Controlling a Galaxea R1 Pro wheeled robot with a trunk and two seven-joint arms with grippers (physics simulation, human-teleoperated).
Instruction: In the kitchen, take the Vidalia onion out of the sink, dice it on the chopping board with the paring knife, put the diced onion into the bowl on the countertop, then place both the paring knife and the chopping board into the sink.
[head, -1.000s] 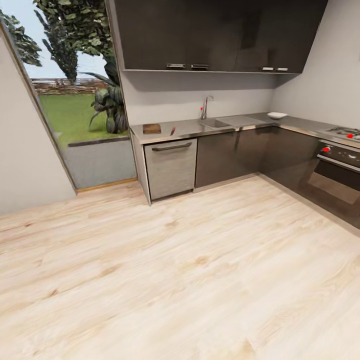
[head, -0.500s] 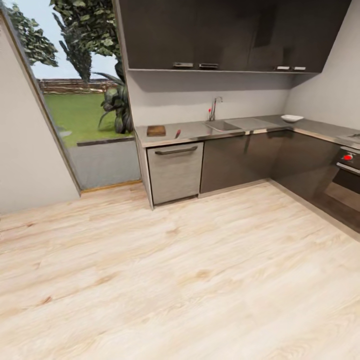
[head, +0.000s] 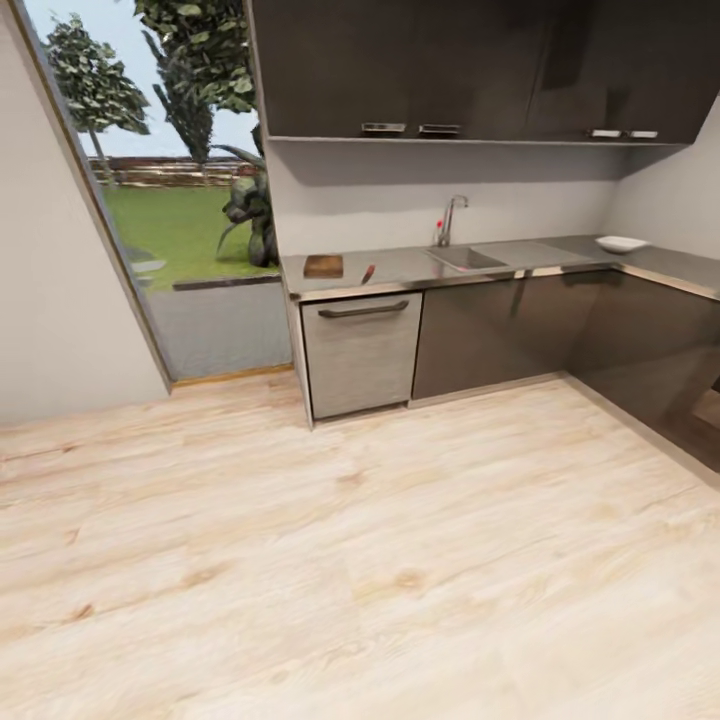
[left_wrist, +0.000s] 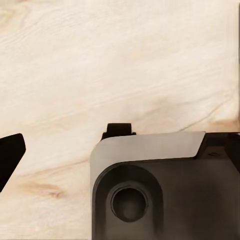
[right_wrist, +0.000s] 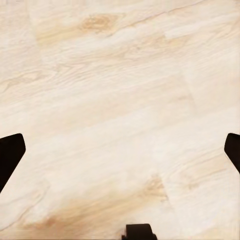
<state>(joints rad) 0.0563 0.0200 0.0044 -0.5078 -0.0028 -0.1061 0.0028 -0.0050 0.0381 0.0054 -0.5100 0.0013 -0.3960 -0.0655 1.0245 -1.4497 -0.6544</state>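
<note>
Across the kitchen, the chopping board (head: 323, 266) lies at the left end of the grey countertop (head: 410, 265). The paring knife (head: 368, 273) with its orange-red handle rests just right of it. Further right is the sink (head: 466, 259) with its chrome tap (head: 447, 221); the Vidalia onion is hidden from here. The white bowl (head: 621, 243) sits at the far right of the worktop. My right gripper (right_wrist: 120, 150) hangs open over bare wood floor. My left gripper (left_wrist: 120, 147) also looks open, one dark fingertip (left_wrist: 11, 152) showing beside my own grey base (left_wrist: 160, 190).
Light wood floor (head: 360, 560) stretches between me and the lower cabinets (head: 500, 325). A dishwasher front (head: 362, 350) sits under the board. A tall window (head: 180, 230) onto a garden is at the left, and dark upper cabinets (head: 450, 65) hang above.
The whole head view has shifted: the counter, sink and bowl now sit further right and the stove has left the picture. That is camera motion; nothing on the counter has moved.
</note>
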